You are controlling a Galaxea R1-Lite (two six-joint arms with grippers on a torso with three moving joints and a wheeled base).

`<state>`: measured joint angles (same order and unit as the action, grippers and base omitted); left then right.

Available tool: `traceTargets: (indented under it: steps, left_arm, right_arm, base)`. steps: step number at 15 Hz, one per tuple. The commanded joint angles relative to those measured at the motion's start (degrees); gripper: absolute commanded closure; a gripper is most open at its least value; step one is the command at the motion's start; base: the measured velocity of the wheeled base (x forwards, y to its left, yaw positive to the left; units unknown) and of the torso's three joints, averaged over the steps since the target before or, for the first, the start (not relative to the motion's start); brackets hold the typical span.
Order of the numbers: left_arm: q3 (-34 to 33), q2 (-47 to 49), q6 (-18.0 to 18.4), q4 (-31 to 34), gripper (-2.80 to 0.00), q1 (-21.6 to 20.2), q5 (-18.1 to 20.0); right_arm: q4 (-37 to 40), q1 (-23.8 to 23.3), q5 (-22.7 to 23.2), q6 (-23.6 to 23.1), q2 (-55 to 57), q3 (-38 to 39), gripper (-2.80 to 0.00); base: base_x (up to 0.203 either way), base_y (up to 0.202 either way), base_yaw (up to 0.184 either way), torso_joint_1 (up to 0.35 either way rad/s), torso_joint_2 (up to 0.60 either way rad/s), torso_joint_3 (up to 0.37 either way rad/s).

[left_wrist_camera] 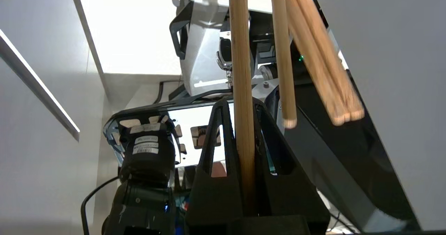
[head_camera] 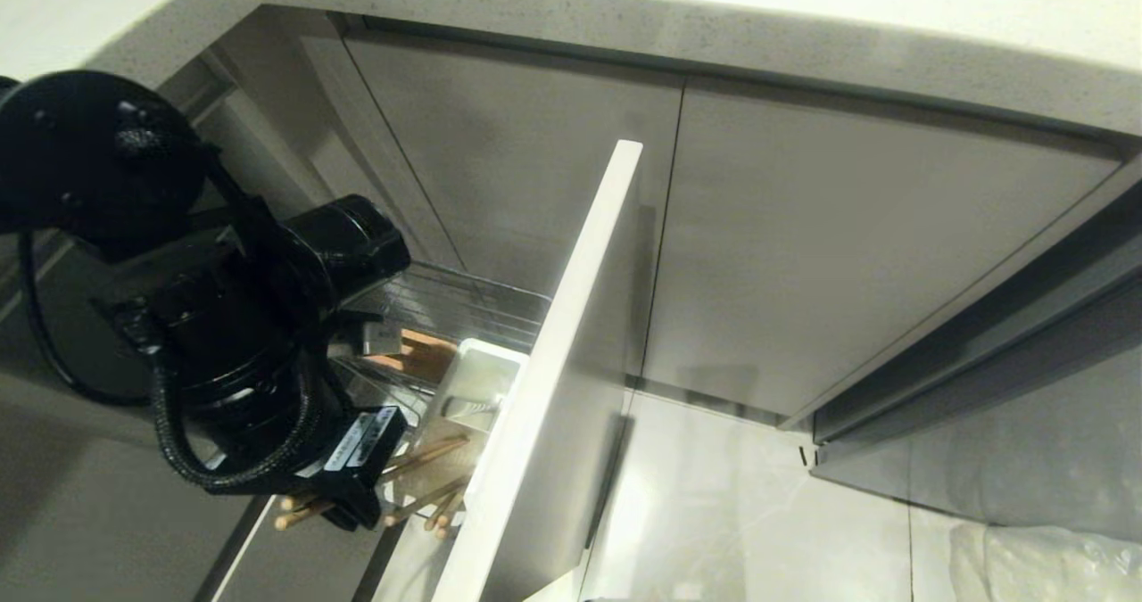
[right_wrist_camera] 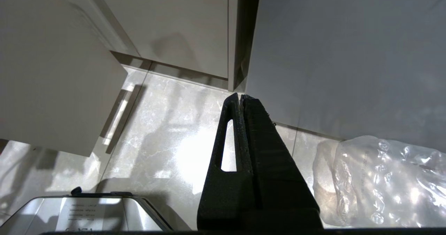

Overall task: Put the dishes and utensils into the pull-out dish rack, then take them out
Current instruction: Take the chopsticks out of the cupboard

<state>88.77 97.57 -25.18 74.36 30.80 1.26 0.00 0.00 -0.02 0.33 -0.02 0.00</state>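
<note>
Gripping a pair of chopsticks between closed jaws, the left gripper (left_wrist_camera: 240,123) sits low over the near end of the pull-out dish rack (head_camera: 473,308), just behind its pale front panel (head_camera: 553,361). In the left wrist view the held pair runs straight out from between the fingers, while several more chopsticks (left_wrist_camera: 324,61) stand just beside it, leaning and apart from the grip. The head view shows light-wood sticks (head_camera: 428,495) poking up around the gripper, near the white utensil caddy (head_camera: 477,388).

Whether this is loading or unloading cannot be read with certainty. With the other sticks already standing in the rack, the step looks like handling two chopsticks at the caddy.

The next move calls for keeping the pair steady and clear of its leaning neighbours and of the front panel.

The right gripper (right_wrist_camera: 242,101) is parked with jaws closed on nothing, above the pale floor (right_wrist_camera: 167,130) beside a clear plastic bag (right_wrist_camera: 383,179).
</note>
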Motion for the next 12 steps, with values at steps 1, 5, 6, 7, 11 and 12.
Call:
traceTargets:
  steps: [1, 5, 6, 7, 11, 12]
  left_arm:
    - [0.00, -2.35, -0.27, 0.89, 0.00, 0.77, -0.03]
    - [0.97, -6.51, -0.47, 3.05, 0.00, 2.44, 0.03]
    - [1.90, -7.55, -0.49, 4.54, 0.00, 2.89, 0.06]
    - [2.40, -8.54, -0.49, 5.40, 0.00, 3.16, 0.06]
    - [4.11, -11.73, -0.42, 6.72, 0.00, 3.45, 0.06]
    - [4.55, -12.69, -0.47, 7.00, 0.00, 3.84, 0.06]
  right_arm:
    - [0.00, 0.00, 0.02, 0.02, 0.02, 0.00, 0.00]
    - [0.00, 0.00, 0.02, 0.02, 0.02, 0.00, 0.00]
    - [0.00, 0.00, 0.02, 0.02, 0.02, 0.00, 0.00]
    - [0.00, 0.00, 0.02, 0.02, 0.02, 0.00, 0.00]
    - [0.00, 0.00, 0.02, 0.02, 0.02, 0.00, 0.00]
    - [0.00, 0.00, 0.02, 0.02, 0.02, 0.00, 0.00]
  base:
    - [0.000, 0.000, 0.000, 0.000, 0.00, 0.000]
    - [0.000, 0.000, 0.000, 0.000, 0.00, 0.000]
    - [0.000, 0.000, 0.000, 0.000, 0.00, 0.000]
    - [0.000, 0.000, 0.000, 0.000, 0.00, 0.000]
    - [0.000, 0.000, 0.000, 0.000, 0.00, 0.000]
    - [0.000, 0.000, 0.000, 0.000, 0.00, 0.000]
